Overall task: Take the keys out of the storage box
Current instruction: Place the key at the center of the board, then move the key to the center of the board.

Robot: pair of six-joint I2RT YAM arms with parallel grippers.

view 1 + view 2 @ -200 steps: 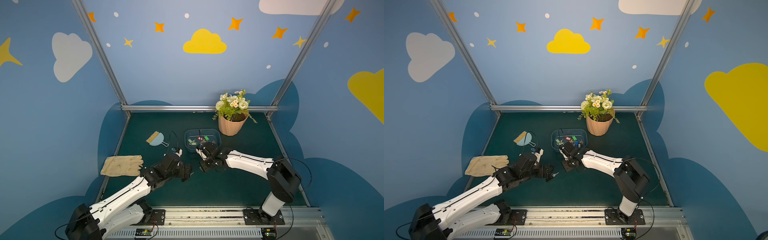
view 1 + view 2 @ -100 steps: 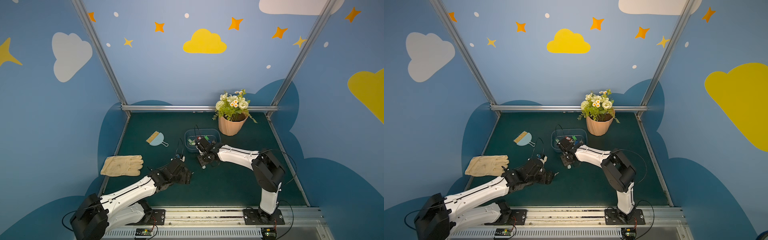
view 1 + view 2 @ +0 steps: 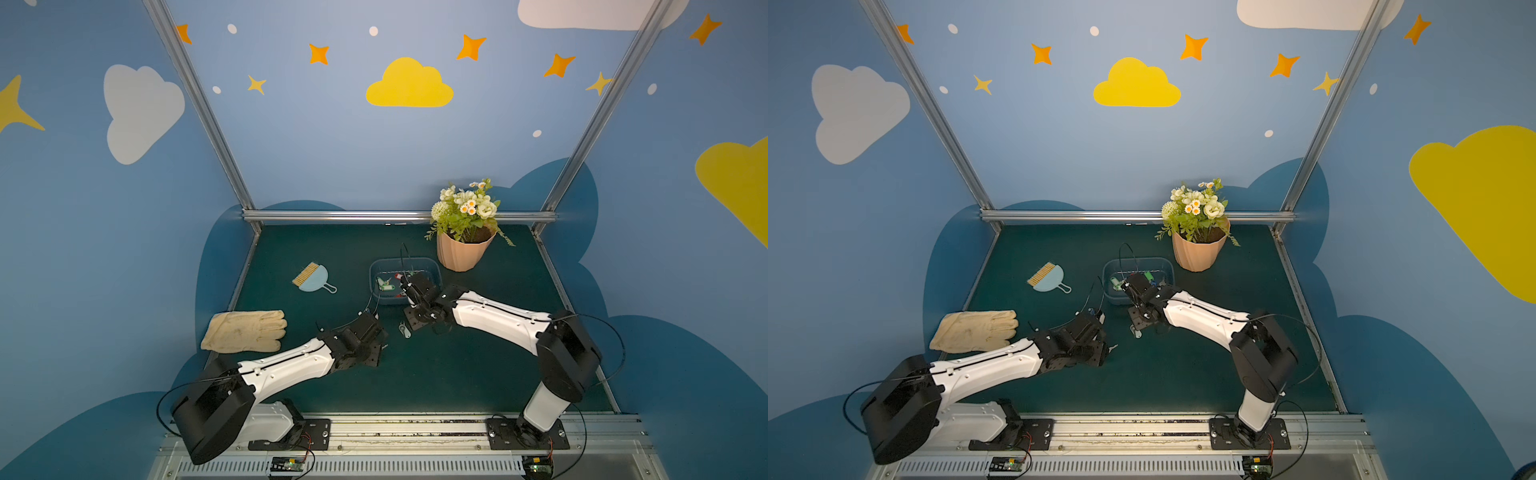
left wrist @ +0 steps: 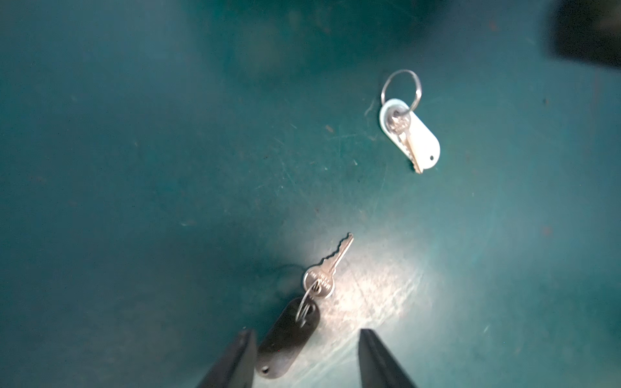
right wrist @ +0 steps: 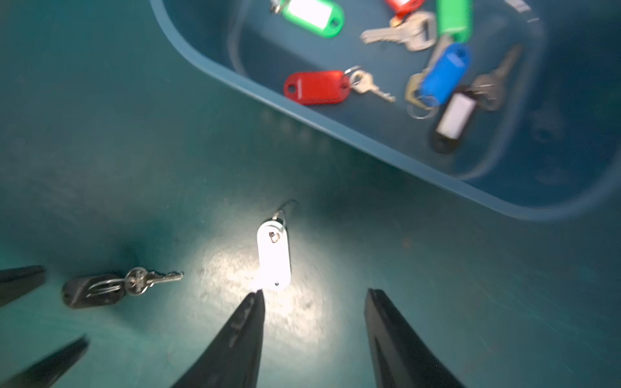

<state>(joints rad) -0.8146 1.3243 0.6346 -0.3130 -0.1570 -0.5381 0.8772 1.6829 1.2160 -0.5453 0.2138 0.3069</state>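
The storage box (image 3: 376,266) (image 3: 1113,266) (image 5: 336,124) is a shallow blue-grey tub mid-table. Several keys lie in it, with red (image 5: 316,87), green (image 5: 312,13), blue (image 5: 445,74) and black (image 5: 453,117) tags. Two keys lie on the mat in front of it. The white-tagged one (image 3: 404,330) (image 4: 410,134) (image 5: 274,258) rests just past my right gripper (image 5: 316,295) (image 3: 411,322), which is open and empty. The black-tagged one (image 4: 289,339) (image 5: 92,290) lies flat between the fingers of my open left gripper (image 4: 305,336) (image 3: 384,345), close to one finger.
A peach flowerpot (image 3: 463,249) with flowers stands by the box's back right corner. A small brush and dustpan (image 3: 311,277) lie to the box's left. A cream glove (image 3: 245,330) lies near the left edge. The two grippers are close together in front of the box.
My right gripper has opened and the white-tagged key now lies on the mat. The left arm has sunk lower and its jaws have narrowed around the black-tagged key.
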